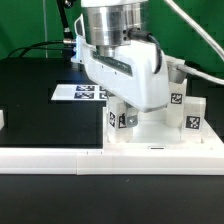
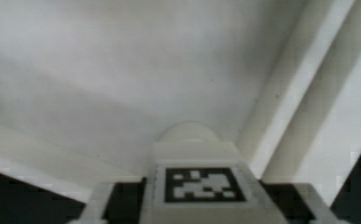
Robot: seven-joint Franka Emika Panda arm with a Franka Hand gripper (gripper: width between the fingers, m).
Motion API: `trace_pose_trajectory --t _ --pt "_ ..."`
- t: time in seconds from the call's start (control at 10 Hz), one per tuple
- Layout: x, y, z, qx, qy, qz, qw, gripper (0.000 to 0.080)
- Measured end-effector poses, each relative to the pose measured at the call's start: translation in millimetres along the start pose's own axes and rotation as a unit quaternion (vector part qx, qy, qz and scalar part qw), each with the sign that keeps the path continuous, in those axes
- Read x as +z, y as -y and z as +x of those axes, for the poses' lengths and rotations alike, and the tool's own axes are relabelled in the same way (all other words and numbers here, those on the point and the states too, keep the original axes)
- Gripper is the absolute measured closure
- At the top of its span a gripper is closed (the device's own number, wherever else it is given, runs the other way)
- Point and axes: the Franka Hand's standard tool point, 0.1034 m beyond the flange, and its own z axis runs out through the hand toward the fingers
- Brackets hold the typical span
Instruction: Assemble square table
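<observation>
The white plastic square tray-like top (image 1: pixel 150 135) rests on the black counter (image 1: pixel 40 100), against the long white low rail (image 1: pixel 60 160). Above the top, the arm's tool (image 2: pixel 198 195) appears to clamp a small white block leg (image 2: pixel 198 160) bearing a black-and-white tag; the finger spacing is hidden, so the grip is a judgement. Two more tagged legs (image 1: pixel 188 110) stand upright on the top. The held leg could miss its corner socket or jam if lowered tilted. No readable writing shows, only tag patterns, including those on the marker board (image 1: pixel 82 93) behind the top.
</observation>
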Motion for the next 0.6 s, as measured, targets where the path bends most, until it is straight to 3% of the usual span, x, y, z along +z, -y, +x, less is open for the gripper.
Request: trace_pose_trajectory --t 0.3,0.5,0.6 --pt "-0.7 3.2 -2.1 0.220 0.007 0.002 0.976 0.0514" --pt "0.5 1.5 -0.5 0.356 0.035 0.022 0.934 0.0514" --pt "0.4 0.9 0.0 0.367 0.031 0.019 0.929 0.0509"
